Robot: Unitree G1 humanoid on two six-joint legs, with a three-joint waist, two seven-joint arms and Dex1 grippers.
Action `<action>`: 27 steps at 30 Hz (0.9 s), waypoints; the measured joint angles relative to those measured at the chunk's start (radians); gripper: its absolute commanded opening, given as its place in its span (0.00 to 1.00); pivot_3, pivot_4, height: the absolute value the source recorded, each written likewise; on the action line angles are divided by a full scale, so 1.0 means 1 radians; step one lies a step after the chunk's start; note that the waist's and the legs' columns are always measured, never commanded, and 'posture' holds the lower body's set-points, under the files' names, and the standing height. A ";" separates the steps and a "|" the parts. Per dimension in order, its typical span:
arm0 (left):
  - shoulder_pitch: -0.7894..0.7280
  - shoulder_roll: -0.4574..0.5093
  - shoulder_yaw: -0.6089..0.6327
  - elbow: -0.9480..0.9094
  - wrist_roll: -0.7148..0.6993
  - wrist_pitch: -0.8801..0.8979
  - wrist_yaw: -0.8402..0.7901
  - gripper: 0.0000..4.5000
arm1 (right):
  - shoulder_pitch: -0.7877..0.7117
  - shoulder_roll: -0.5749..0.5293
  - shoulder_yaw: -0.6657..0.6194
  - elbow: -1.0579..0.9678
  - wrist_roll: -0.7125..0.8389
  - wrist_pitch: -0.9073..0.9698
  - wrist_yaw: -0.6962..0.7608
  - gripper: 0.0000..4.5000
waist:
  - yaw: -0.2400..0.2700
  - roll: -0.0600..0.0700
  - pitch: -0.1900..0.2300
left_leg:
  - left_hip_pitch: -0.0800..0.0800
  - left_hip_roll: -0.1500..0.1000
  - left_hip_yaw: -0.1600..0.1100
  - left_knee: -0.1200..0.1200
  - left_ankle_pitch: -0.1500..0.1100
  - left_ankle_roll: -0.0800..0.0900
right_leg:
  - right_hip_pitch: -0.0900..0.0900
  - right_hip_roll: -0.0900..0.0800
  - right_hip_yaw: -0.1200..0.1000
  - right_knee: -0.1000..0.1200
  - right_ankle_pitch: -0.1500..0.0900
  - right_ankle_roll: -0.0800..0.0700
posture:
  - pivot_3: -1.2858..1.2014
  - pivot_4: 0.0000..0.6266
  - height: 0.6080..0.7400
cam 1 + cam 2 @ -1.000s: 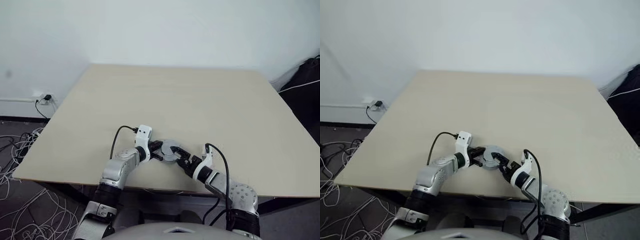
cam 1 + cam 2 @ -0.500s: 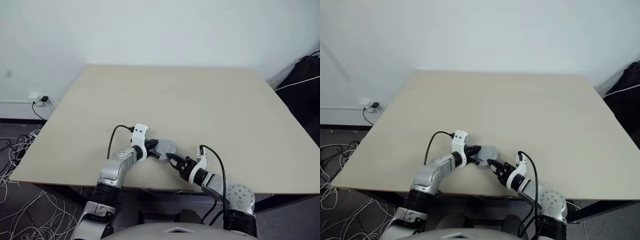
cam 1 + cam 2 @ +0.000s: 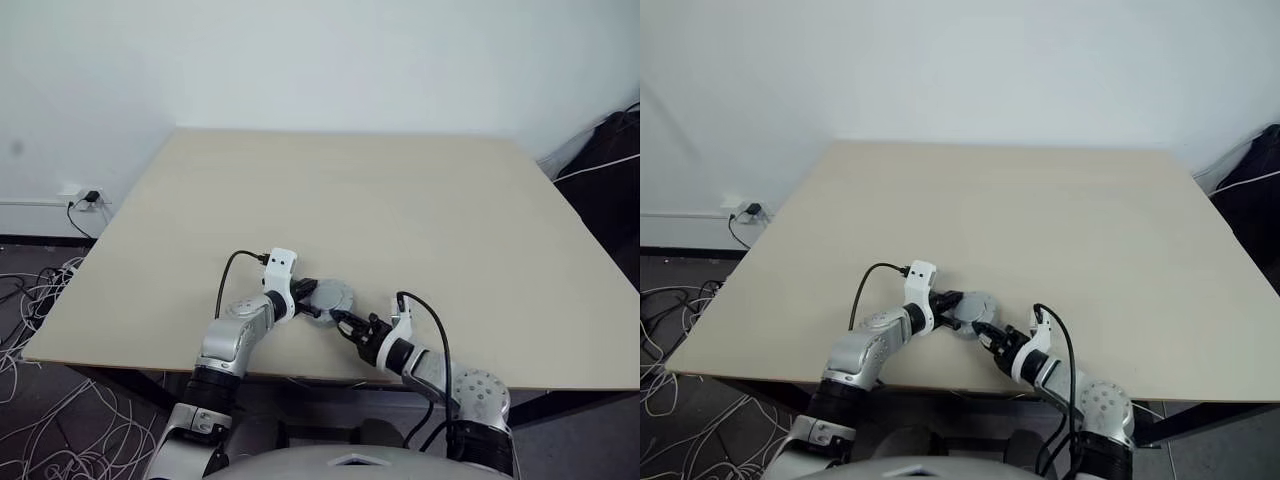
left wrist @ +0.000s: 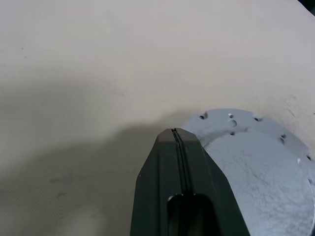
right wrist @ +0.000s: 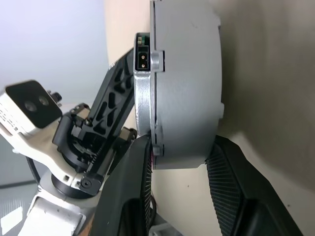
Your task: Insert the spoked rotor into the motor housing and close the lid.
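Note:
A pale silver-grey round lid sits on top of the motor housing, forming one closed disc on the tan table near its front edge. The spoked rotor is hidden. My left gripper is shut, its tip resting against the disc's left rim, where the lid shows screw holes. My right gripper reaches in from the front right. Its fingers are shut across the thickness of the disc's near edge, one on the upper face and one on the table side.
The disc lies a short way from the table's front edge. White cables cover the floor to the left, below a wall socket. A black bag stands past the table's right corner.
The right gripper's fingers have gone from wide open around the disc to shut on its near edge. The left gripper stays shut against the disc. The camera shifted slightly.

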 measured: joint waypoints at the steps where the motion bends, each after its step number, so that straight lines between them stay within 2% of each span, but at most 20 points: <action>1: 0.000 0.000 0.000 0.000 0.000 0.000 0.000 0.00 | 0.001 0.000 -0.002 -0.002 0.003 -0.007 -0.003 0.28 | 0.000 0.000 0.000 | 0.000 0.000 0.000 0.000 0.000 0.000 | 0.000 0.000 0.000 0.000 0.000 0.000 | 0.52 0.00 1.00; 19: 0.033 -0.025 0.031 -0.008 -0.031 -0.017 -0.003 0.00 | 0.003 0.000 -0.009 -0.009 0.030 -0.082 -0.027 0.28 | 0.010 0.002 0.001 | -0.001 -0.001 0.000 0.000 0.000 0.000 | 0.000 0.000 0.000 0.000 0.000 0.000 | 0.52 0.00 1.00; 23: 0.059 -0.057 0.071 -0.038 -0.085 -0.046 0.002 0.00 | 0.002 0.000 -0.004 -0.009 0.032 -0.099 -0.027 0.28 | 0.010 0.001 0.003 | -0.004 0.000 0.000 0.000 0.000 0.000 | -0.003 0.000 0.000 0.000 0.000 0.000 | 0.52 0.00 1.00; 27: 0.078 -0.059 0.146 -0.167 -0.210 -0.075 0.007 0.00 | 0.001 -0.001 0.011 -0.009 0.034 -0.104 -0.027 0.28 | 0.004 0.002 0.003 | -0.006 0.000 0.001 0.000 0.002 0.003 | -0.006 0.001 0.001 0.000 0.000 0.000 | 0.52 0.00 1.00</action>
